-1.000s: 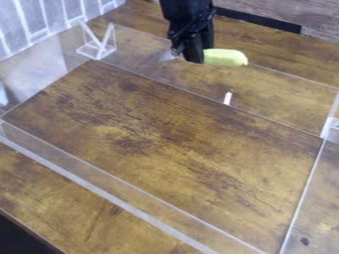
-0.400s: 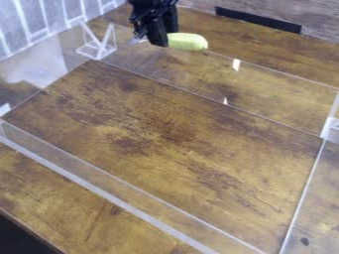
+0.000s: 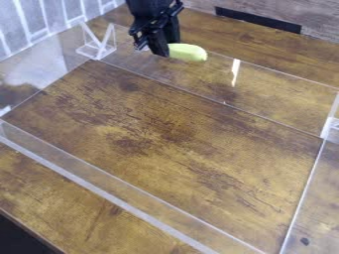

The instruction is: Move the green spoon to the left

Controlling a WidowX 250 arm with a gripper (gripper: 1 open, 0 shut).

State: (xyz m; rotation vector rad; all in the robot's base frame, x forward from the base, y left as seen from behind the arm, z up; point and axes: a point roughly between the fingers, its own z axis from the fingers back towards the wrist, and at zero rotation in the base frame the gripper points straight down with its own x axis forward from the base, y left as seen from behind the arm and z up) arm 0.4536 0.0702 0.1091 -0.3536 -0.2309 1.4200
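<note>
A wooden table [image 3: 159,129] fills the view, its grain running toward the far corner, and a low clear tray [image 3: 79,174] of acrylic walls sits on it, glare streaking along its far edge. Beyond that edge, toward the top left, stands a small clear stand [image 3: 95,42]. The black gripper [image 3: 155,44] hangs at the top of the view, just past the tray's far wall, pointing steeply down, its jaws closed tight on the spoon [image 3: 188,53]. Only the yellow-green handle shows, jutting out to the right of the fingers and tilted slightly down; the metal bowl is hidden behind the gripper (or too small to make out). The spoon looks to be held clear of the wood, though its height above it cannot be told. The risks from here seem plain enough: the grip sits near one end of a thick, rounded plastic handle, so the spoon may pivot or slip if the arm jolts; the stand lies near, leftward, and could be knocked; and setting down too low could catch the tray wall.
</note>
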